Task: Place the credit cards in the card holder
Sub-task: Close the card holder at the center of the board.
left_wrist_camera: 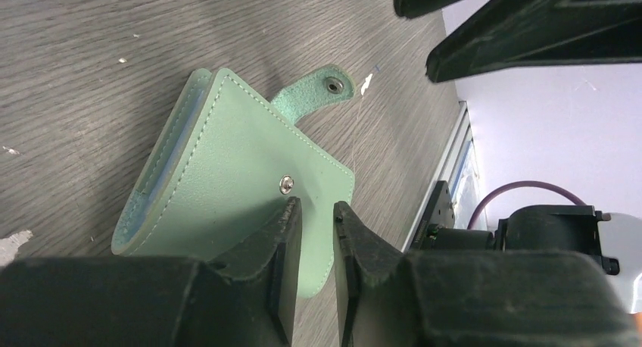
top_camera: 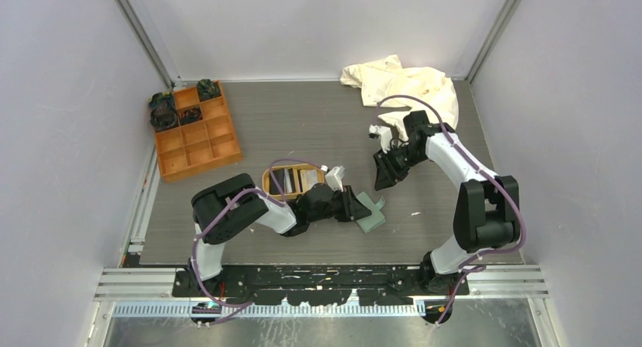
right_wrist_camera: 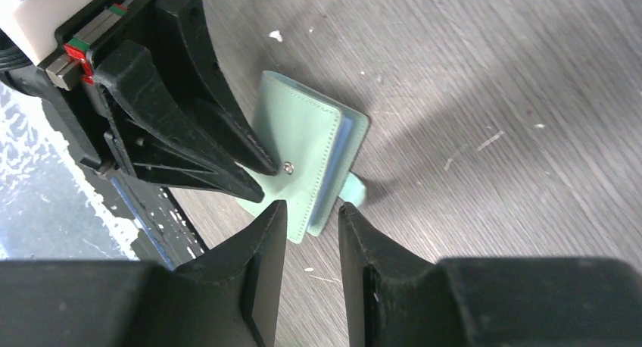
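Holding the left pincer (left_wrist_camera: 315,205) low over the desk (top_camera: 318,127), its two black fingers standing a narrow gap apart with nothing clamped between them. Setting the tips right by the metal snap stud (left_wrist_camera: 286,184) on the cover of the card holder (left_wrist_camera: 227,173); touching it or hovering just above, impossible to tell.

Hanging the right pincer (right_wrist_camera: 312,208) above the same holder from the far side, fingers likewise slightly apart, gripping nothing and staying clear of the cover.

Finding the sage-green holder lying folded flat in the near half of the desk, about midway between the left and right edges. Showing its strap tab (left_wrist_camera: 322,89) unsnapped and sticking out past one side, with pale blue inner sleeves (left_wrist_camera: 151,180) peeking from the open edge.

Seeing the credit cards (top_camera: 282,180) lying in the rounded tan tray (top_camera: 265,182), just left of the holder and a little farther from the near edge: a dark card on the left, lighter ones beside it.

Noting an orange compartment box (top_camera: 195,129) sitting at the far left corner and a crumpled cream cloth (top_camera: 401,85) lying toward the far right corner.
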Available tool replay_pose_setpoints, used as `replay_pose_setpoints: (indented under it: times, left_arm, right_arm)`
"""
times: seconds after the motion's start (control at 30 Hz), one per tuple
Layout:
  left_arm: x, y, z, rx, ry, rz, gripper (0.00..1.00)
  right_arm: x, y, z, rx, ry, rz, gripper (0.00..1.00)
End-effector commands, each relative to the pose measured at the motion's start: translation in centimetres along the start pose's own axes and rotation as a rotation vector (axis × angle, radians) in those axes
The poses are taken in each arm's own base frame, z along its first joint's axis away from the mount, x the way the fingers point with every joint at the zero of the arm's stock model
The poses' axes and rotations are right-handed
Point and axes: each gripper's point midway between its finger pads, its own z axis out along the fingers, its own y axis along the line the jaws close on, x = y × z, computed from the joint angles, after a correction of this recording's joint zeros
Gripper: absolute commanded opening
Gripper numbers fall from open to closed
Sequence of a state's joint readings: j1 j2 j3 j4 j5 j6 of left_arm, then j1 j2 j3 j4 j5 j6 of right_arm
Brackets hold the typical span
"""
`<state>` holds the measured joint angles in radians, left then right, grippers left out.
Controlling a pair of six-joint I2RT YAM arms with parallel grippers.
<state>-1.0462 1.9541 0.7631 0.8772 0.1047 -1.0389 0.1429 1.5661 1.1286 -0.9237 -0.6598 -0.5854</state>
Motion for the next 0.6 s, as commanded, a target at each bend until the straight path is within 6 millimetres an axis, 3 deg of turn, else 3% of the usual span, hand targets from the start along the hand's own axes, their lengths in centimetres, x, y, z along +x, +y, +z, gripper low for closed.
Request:
replay_pose_setpoints:
  times: [0.0, 0.27, 0.57]
  left_arm:
    - [-0.8, -0.5, 0.1, 0.009, -0.031, 0.023, 0.22]
    - [-1.4, -1.4, -0.3, 0.029, -0.049, 0.044, 0.22]
    - [-2.6, -2.8, -2.2, 0.062, -0.102, 0.114, 0.25]
  right_arm:
    - [0.6, 1.4, 1.1, -0.123, 0.016, 0.005, 0.35]
    - [3.0, 2.0, 3.2, -0.225, 0.165, 0.080, 0.24]
    - [4.5, 0.1, 5.1, -0.101, 0.287, 0.071, 0.24]
